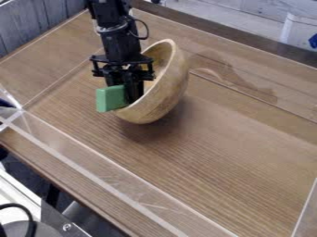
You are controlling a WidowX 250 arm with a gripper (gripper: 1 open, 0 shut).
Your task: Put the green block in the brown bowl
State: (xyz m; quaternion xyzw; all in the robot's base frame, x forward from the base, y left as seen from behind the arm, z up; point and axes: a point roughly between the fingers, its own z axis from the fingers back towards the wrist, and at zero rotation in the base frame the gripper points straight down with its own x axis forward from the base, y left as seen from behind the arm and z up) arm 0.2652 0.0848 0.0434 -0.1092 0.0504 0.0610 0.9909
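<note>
Block (pixel 113 98) at tipped bowl's (pixel 168 88) mouth

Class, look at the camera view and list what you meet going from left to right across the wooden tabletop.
Green block → end effector, shut → brown bowl, tipped on its side → bare wooden tabletop.
</note>
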